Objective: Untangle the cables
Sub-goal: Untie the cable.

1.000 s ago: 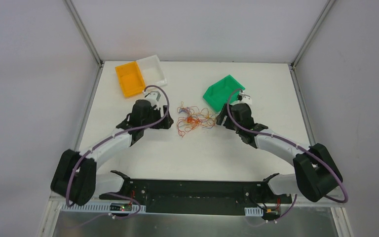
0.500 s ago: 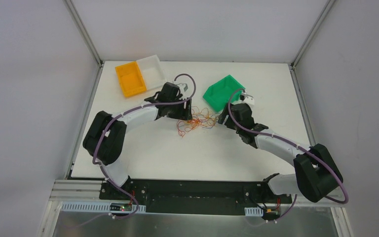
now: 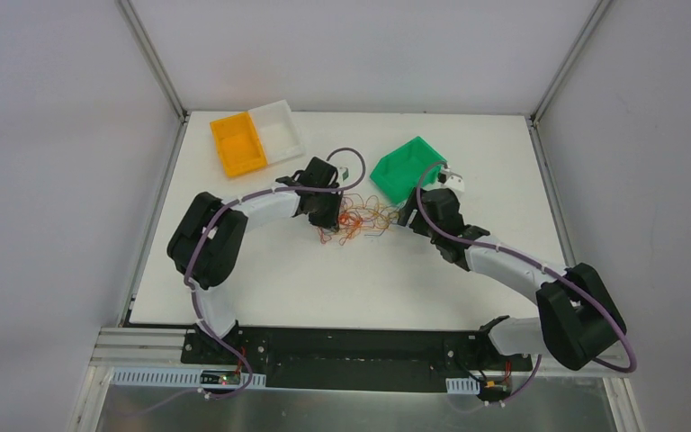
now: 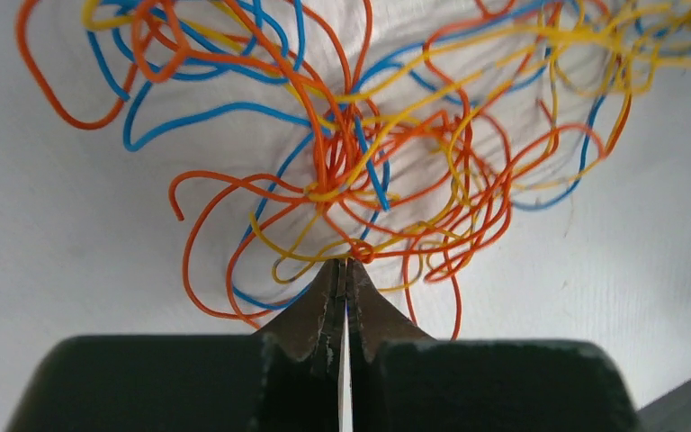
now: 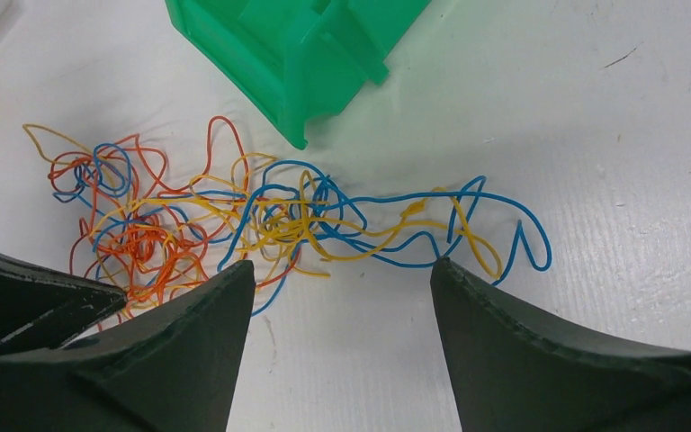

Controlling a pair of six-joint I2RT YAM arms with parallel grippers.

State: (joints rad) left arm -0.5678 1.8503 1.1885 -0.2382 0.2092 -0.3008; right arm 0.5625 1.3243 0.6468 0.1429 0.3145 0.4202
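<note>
Over on the far left, toward the back of the table: orange bin and white bin, side by side and touching. Next along, left gripper parked at the left edge of the cables, jaws squeezed tight together with basically no gap. Going by the left wrist view, pinching a couple of orange strands right at the near edge of the clump. Cables themselves lying on the table about mid-way across, between the two grippers, all one loose tangle of curly loops in orange, blue and yellow. Mostly orange bunched on the left side, then yellow in the middle, then long blue loops trailing off to the right. Just behind the right part of the tangle, green bin, turned at an angle, one corner just beside the strands but not clearly touching. Last on the right, right gripper, jaws spread wide with nothing between them, fingertips just short of the blue loops. Contact with the table: can't tell.
</note>
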